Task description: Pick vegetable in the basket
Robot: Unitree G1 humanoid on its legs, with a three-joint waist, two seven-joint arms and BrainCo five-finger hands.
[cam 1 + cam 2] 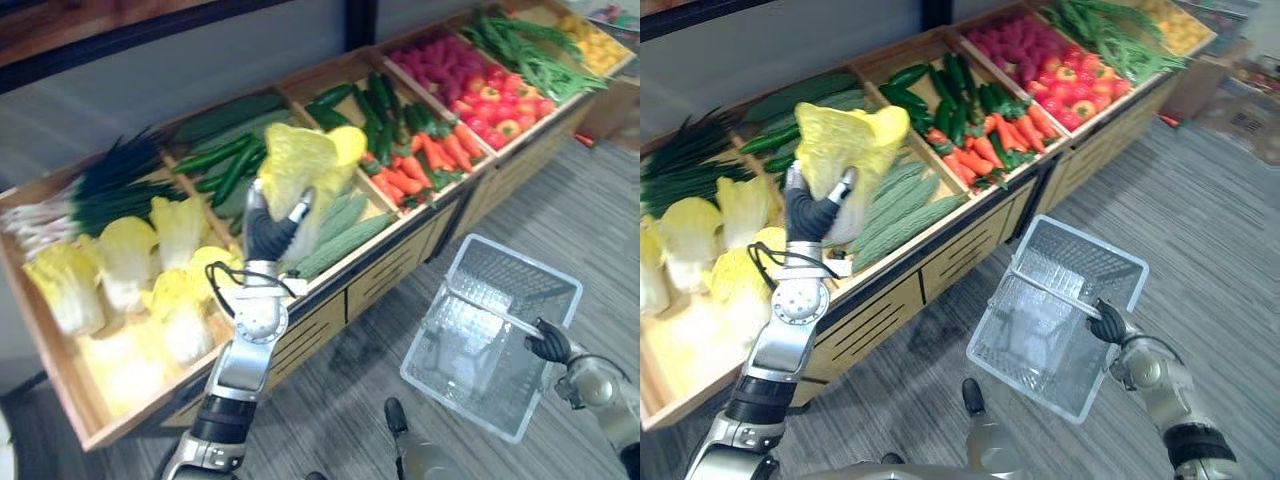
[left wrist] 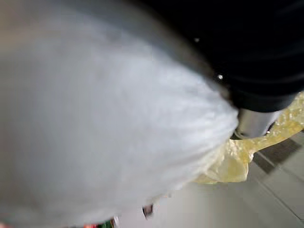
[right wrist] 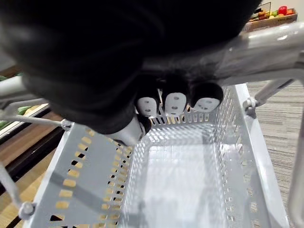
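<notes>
Nearest, the right hand (image 1: 1108, 325) is curled round the handle (image 1: 1055, 290) of the empty grey basket (image 1: 1095, 247), low before the wooden produce stand (image 1: 950, 265). Farther out, the left hand (image 1: 812, 215) grips a napa cabbage (image 1: 845, 140) by its white base, leaves up, over the stand's front edge. The basket lies to the cabbage's right, and lower.

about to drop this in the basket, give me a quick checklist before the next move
1. Grip: left hand curled round the cabbage: ok.
2. Lift: cabbage clear above the wooden stand: ok.
3. Hold: right hand shut on the handle of the basket: ok.
4. Room: basket empty inside: ok.
5. Position: cabbage over the basket: not ok, the basket hangs lower, off to the robot's right.
</notes>
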